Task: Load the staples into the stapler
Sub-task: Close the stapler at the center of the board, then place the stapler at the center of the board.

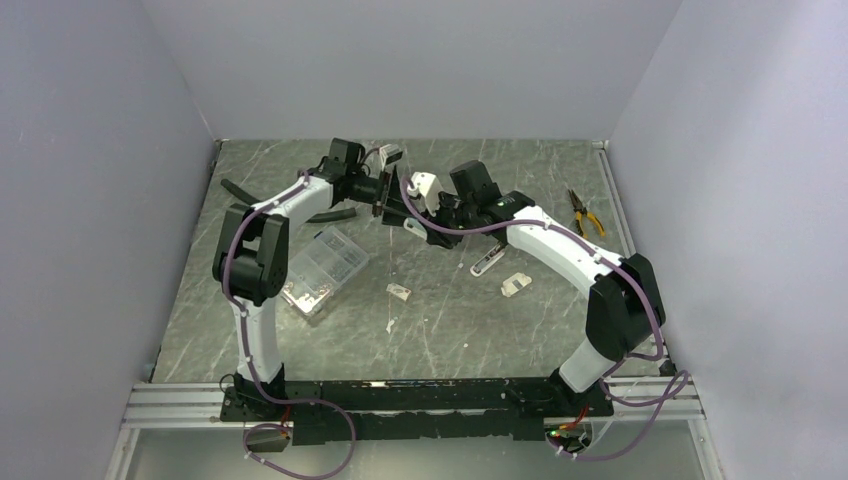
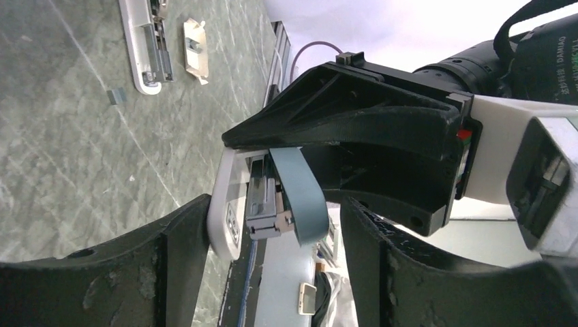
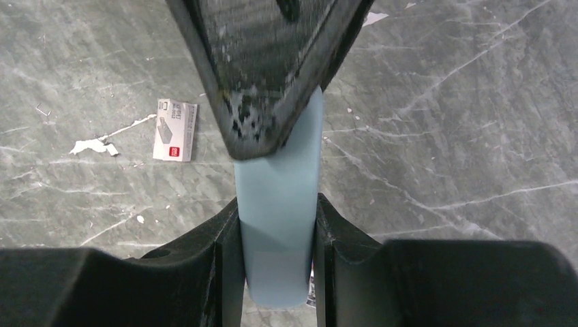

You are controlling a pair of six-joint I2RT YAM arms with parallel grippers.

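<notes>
Pinching pale blue stapler (image 3: 279,157) in my right gripper (image 3: 276,211); left gripper (image 2: 272,218) spread around its end; staple box (image 3: 175,120) lying on table (image 3: 443,136).

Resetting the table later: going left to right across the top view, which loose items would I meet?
Black piece → clear case → staple box → white stapler → pliers.

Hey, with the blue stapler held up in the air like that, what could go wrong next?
1. The right gripper pinches the blue stapler only by its narrow sides. A push from the left gripper, whose jaws stand open around its front end, might twist it loose.
2. The staple box lies on the table while both arms are at the stapler, so loading may need a regrasp.
</notes>
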